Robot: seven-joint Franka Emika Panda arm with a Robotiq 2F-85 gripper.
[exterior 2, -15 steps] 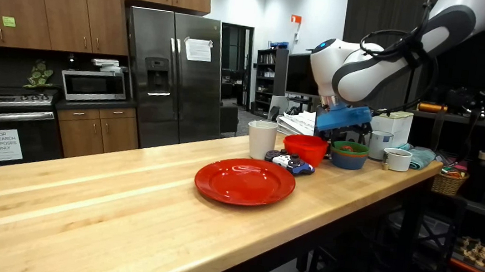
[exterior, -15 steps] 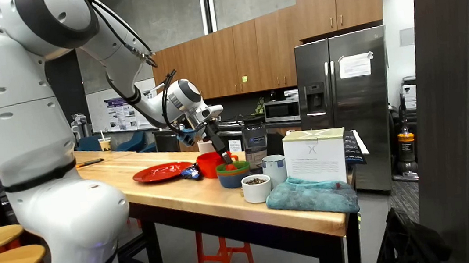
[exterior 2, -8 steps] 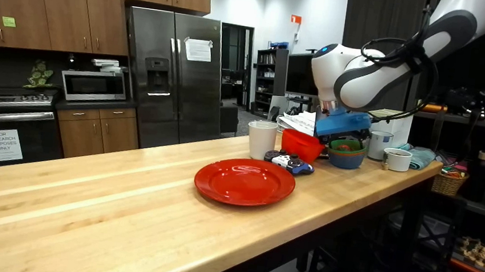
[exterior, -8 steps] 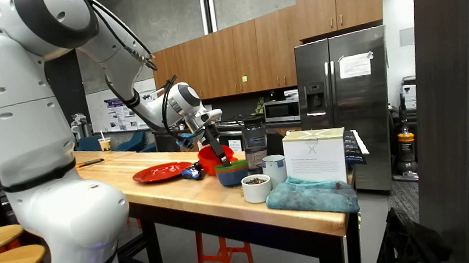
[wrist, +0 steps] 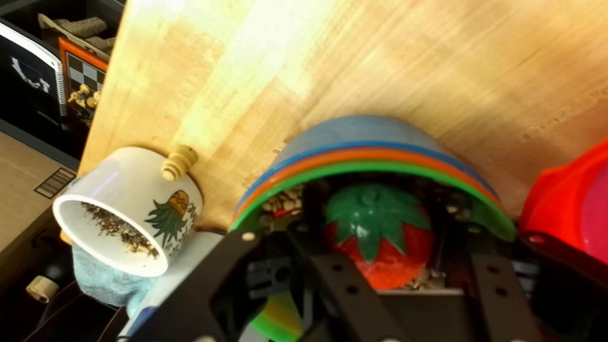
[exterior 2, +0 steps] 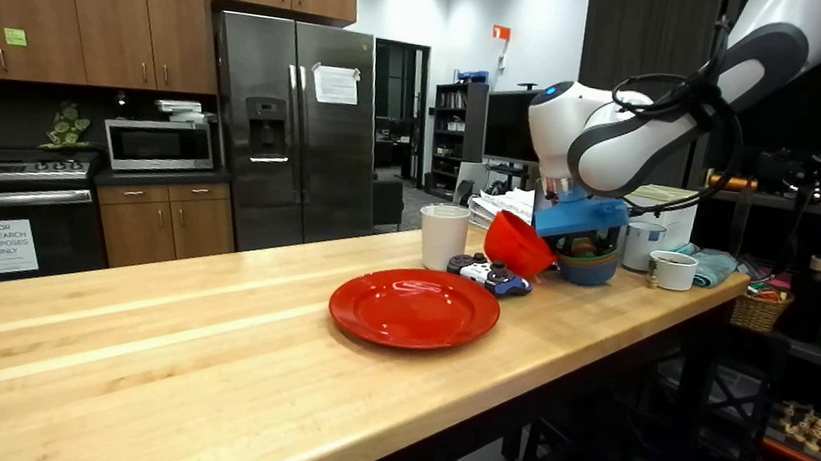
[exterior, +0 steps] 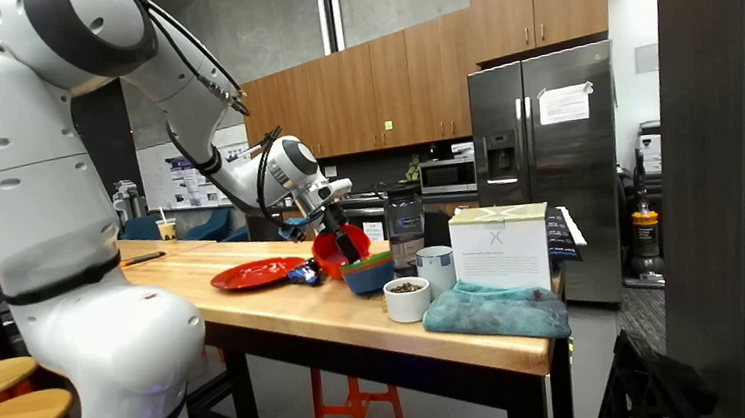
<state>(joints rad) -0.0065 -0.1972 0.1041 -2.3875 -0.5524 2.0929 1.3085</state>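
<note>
Three nested bowls [wrist: 368, 135], rimmed green, orange and blue, surround the tips of the gripper [wrist: 380, 223], which points down into the innermost one. It is still closing on a strawberry [wrist: 380, 256] from both flanks, so the strawberry lies directly between the tips, inside the green bowl, leaves towards the wrist camera. Just beside the gripper a red tub [exterior 2: 519, 244] leans to one side; whether the two touch cannot be made out. To the gripper's left in the wrist view stands a white cup [wrist: 130, 175] with a pineapple print and dried bits [wrist: 121, 230] in it, a wooden piece [wrist: 179, 162] close against its wall. Past the bowls from the gripper, in an exterior view, come a mug [exterior: 436, 272], a box [exterior: 500, 250] and a folded cloth [exterior: 496, 312]. Beyond the tub, farther from the gripper, are a controller [exterior 2: 490, 275], a tumbler [exterior 2: 443, 238] and a red plate [exterior 2: 415, 308], all on the table [exterior 2: 134, 354].
</note>
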